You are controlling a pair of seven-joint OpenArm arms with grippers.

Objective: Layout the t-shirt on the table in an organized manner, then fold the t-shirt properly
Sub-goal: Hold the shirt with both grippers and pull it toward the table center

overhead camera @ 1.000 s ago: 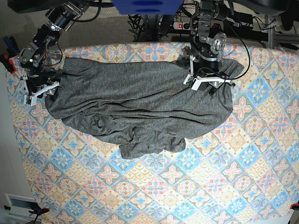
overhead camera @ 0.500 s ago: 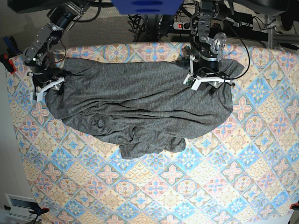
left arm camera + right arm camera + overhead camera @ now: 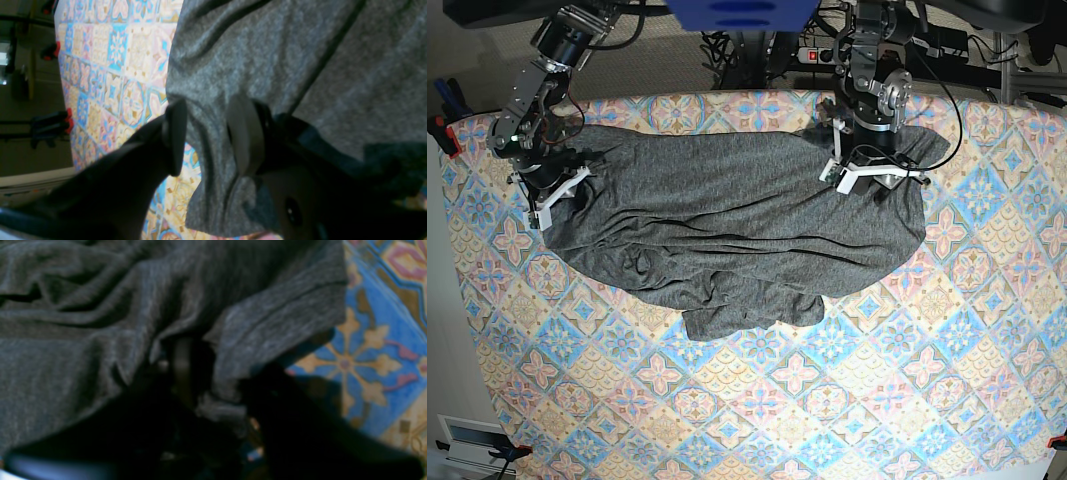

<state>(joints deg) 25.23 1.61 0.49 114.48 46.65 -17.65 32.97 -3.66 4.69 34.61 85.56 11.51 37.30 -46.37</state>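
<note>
The dark grey t-shirt [image 3: 727, 220] lies rumpled across the far half of the table [image 3: 777, 400], with a bunched lobe hanging toward the near side. My right gripper [image 3: 555, 192] is at the shirt's left edge. In the right wrist view the right gripper [image 3: 220, 386] is shut on a fold of the t-shirt [image 3: 83, 340] beside bare table [image 3: 377, 350]. My left gripper [image 3: 872, 178] hovers above the shirt's far right part. In the left wrist view the left gripper [image 3: 210, 136] stands open, its fingers above a crease of the t-shirt [image 3: 267, 50] near the cloth's edge.
Cables and a power strip [image 3: 817, 55] sit behind the table's far edge. A clamp [image 3: 442, 135] grips the table's left edge, and another clamp [image 3: 50, 125] shows in the left wrist view. A white box [image 3: 467, 440] sits at the bottom left corner.
My right gripper moved from the table's left edge in over the shirt's left edge and closed on the cloth; that edge drew slightly inward. The left arm has not moved.
</note>
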